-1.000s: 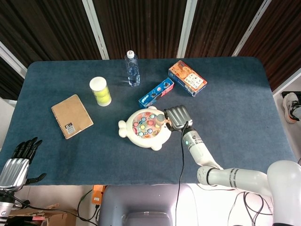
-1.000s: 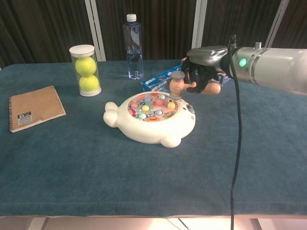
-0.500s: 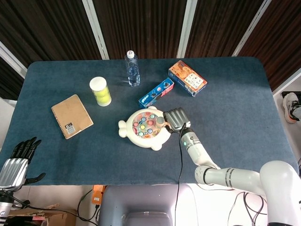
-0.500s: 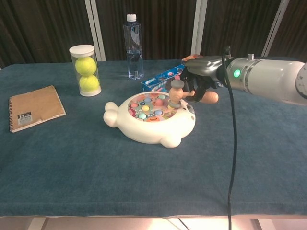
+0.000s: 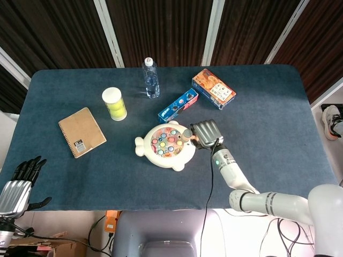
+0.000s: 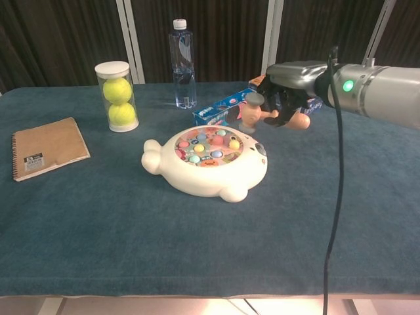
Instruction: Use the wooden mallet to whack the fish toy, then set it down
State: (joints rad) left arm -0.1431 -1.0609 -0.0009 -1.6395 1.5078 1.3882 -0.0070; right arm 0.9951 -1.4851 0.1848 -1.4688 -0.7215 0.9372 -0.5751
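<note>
On the blue tabletop (image 5: 278, 123) the right hand (image 5: 206, 133) grips the wooden mallet (image 5: 188, 134) at the right edge of the fish toy (image 5: 163, 145), while the left hand (image 5: 19, 184) hangs off the near-left corner, fingers apart, holding nothing.

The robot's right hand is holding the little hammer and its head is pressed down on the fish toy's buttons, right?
Not quite. The right hand does hold the wooden mallet, but the mallet head is lifted clear above the fish toy, not pressed on its buttons. The chest view shows the gap between them.
</note>
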